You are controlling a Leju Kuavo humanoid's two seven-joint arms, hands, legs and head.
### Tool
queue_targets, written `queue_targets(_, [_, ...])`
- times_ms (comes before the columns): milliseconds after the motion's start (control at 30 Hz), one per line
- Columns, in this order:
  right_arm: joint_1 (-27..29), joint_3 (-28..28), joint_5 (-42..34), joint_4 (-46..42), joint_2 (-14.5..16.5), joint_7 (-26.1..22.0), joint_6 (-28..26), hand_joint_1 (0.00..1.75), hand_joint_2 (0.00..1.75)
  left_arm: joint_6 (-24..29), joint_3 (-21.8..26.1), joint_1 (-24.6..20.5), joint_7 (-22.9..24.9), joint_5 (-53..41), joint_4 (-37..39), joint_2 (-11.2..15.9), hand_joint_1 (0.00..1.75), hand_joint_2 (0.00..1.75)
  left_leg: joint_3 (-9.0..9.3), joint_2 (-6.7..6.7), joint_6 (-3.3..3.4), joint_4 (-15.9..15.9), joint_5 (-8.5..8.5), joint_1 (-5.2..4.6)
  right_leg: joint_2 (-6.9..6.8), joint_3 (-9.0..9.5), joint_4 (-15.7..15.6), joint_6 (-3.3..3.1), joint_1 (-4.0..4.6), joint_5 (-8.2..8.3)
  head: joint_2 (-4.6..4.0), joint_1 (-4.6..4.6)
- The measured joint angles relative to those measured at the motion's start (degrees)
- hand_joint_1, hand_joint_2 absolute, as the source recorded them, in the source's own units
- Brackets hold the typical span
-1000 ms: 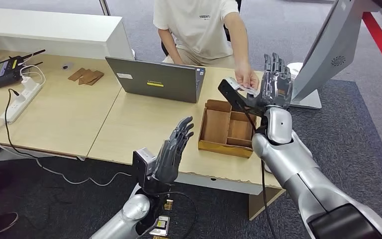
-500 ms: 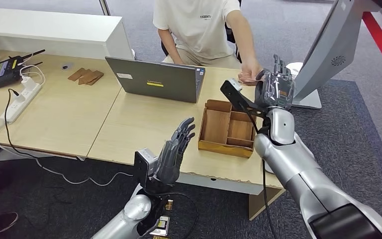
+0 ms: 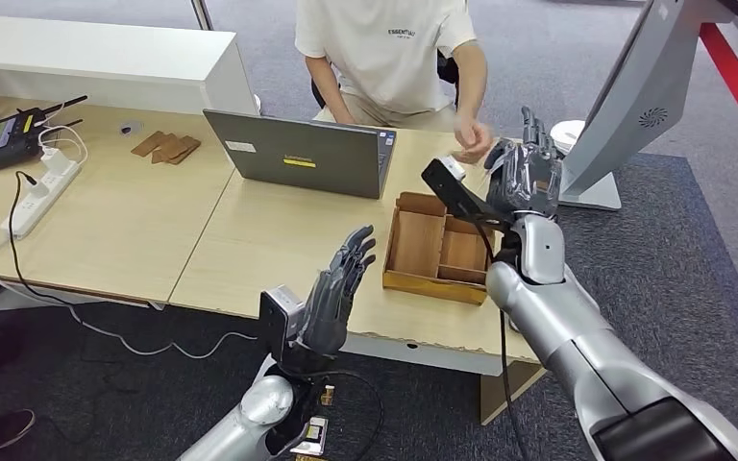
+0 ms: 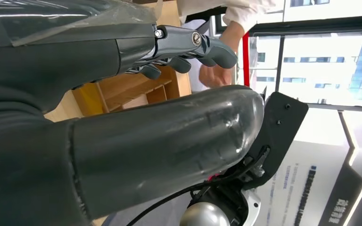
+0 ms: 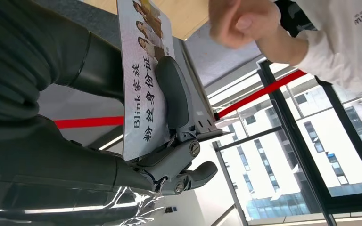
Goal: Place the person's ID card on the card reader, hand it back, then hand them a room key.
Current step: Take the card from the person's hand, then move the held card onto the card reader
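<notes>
Gripping ID card (image 5: 143,70), right robot hand (image 3: 524,173)

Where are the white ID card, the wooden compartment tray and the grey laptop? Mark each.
white ID card (image 5: 143,89), right wrist view, printed face.
wooden compartment tray (image 3: 416,242), head view, left compartment floor.
grey laptop (image 3: 298,154), head view, lid back.

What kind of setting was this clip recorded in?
Probably a mock hotel check-in desk set up in an office or lab. A person sits across a wooden table with a laptop, a tall kiosk stands nearby, and the right robot hand holds a card.
</notes>
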Motion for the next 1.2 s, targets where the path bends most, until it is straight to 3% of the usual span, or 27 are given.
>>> queue_targets(233, [1.6, -0.5, 1.6, -3.2, -1.6, 0.7, -0.9, 1.75, 1.75, 1.3, 0.0, 0.8, 0.3, -0.3, -0.1, 0.0, 0.00, 0.00, 0.00, -0.02, 0.00, 0.0, 0.00, -0.01, -0.01, 0.00, 0.0, 0.00, 0.00, 0.00, 0.00, 0.00])
queue_targets(467, [4.6, -2.6, 1.5, -6.8, -6.3, 2.7, -1.0, 1.75, 1.75, 2.2, 0.3, 2.2, 1.1, -1.7, -0.9, 0.1, 0.00, 0.00, 0.01, -0.03, 0.00, 0.1, -0.01, -0.05, -0.02, 0.01, 0.0, 0.02, -0.01, 0.01, 0.00, 0.01])
queue_targets(800, [12.3, -9.4, 0.7, -14.0, -12.8, 1.7, -1.0, 1.75, 1.75, 5.2, 1.0, 4.5, 2.2, -3.0, -3.2, 1.0, 0.00, 0.00, -0.02, -0.09, 0.01, 0.1, -0.01, -0.03, -0.07, 0.03, 0.0, 0.02, -0.03, 0.01, 0.00, -0.01])
queue_targets(1200, [17.4, -15.4, -0.7, -16.8, -14.5, -2.1, -1.0, 1.75, 1.75, 5.6, 1.8, 5.3, 3.1, -3.4, -4.5, 1.2, 0.00, 0.00, -0.05, -0.09, 0.01, 0.1, 0.00, -0.03, -0.07, 0.03, 0.0, 0.02, -0.02, 0.01, 0.00, -0.02])
